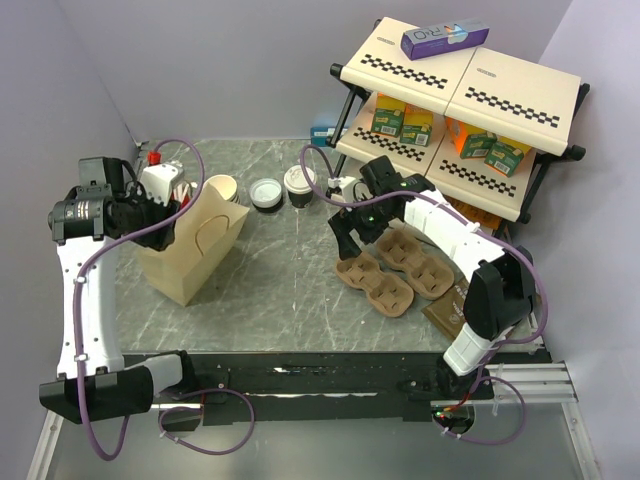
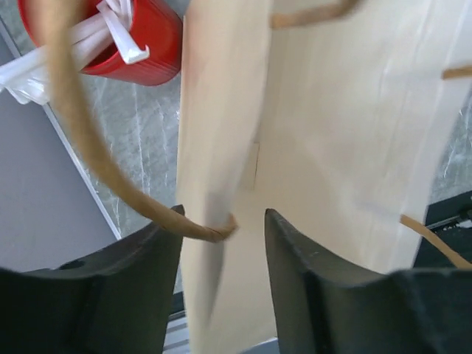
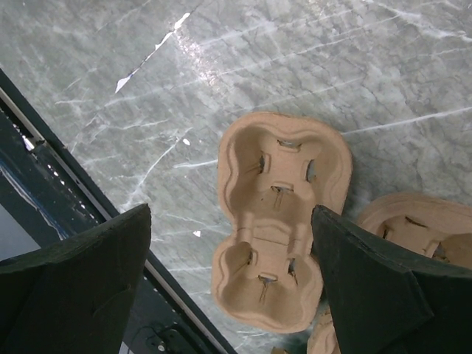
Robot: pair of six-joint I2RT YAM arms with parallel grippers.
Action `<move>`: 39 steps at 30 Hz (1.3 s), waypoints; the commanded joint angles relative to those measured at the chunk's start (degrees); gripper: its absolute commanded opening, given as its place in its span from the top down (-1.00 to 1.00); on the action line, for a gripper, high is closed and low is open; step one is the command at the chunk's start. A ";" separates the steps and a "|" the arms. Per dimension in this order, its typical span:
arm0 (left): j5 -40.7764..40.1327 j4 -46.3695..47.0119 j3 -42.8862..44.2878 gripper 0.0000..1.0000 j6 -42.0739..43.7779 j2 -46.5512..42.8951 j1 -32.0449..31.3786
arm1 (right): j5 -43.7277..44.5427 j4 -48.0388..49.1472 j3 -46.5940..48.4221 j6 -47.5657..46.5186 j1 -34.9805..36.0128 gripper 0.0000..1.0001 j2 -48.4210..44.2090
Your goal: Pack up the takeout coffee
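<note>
Left hand (image 2: pixel 221 295) sits at the mouth of the brown paper bag (image 1: pixel 200 250), left of frame in the overhead view. Its fingers (image 2: pixel 310 295) stand apart with the bag's thin upper wall between them. Straddling rather than pinching, as far as I can judge. Likely purpose: to steady the bag or spread it open so something can go in from above. One rope handle (image 2: pixel 81 147) droops across the wrist view.

Right hand (image 3: pixel 230 214) hangs spread wide and holds nothing. It is directly over a moulded pulp cup carrier (image 3: pixel 276 228) lying flat on the bench (image 1: pixel 280 290), right of centre. The carrier's wells face up and are vacant. A second carrier (image 1: pixel 415 262) lies just beside it, also unfilled.

Takeout coffee (image 1: pixel 299 186): dark body, white lid on, upright on the bench at upper centre. Neither hand touches it. It is near the right hand and well apart from the bag. Not yet packed.

Other containers:
- Red cup (image 2: pixel 144 40) behind the bag holds white sticks.
- Stack of cream cups (image 1: pixel 222 188), lidless, stands by the bag's far corner.
- Low dark tub with a whitish lid (image 1: pixel 267 192) stands between that stack and the coffee.
- Shelf (image 1: pixel 500 90) at upper right carries small boxes.

Bag contents: cannot tell, the bottom is not visible.
</note>
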 commanded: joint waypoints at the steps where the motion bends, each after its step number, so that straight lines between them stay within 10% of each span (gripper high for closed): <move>1: 0.51 -3.44 0.47 0.02 -0.96 -0.80 -0.23 | -1.07 0.64 0.05 0.03 0.02 -0.88 0.49; 11: 3.22 -4.77 2.06 0.98 4.48 -1.06 -0.23 | 5.08 0.29 -3.02 -7.95 0.11 -0.66 -2.23; 39: 8.86 1.57 1.52 0.99 9.59 -0.01 -10.86 | 16.95 1.60 -15.77 -11.30 2.22 -0.30 -3.72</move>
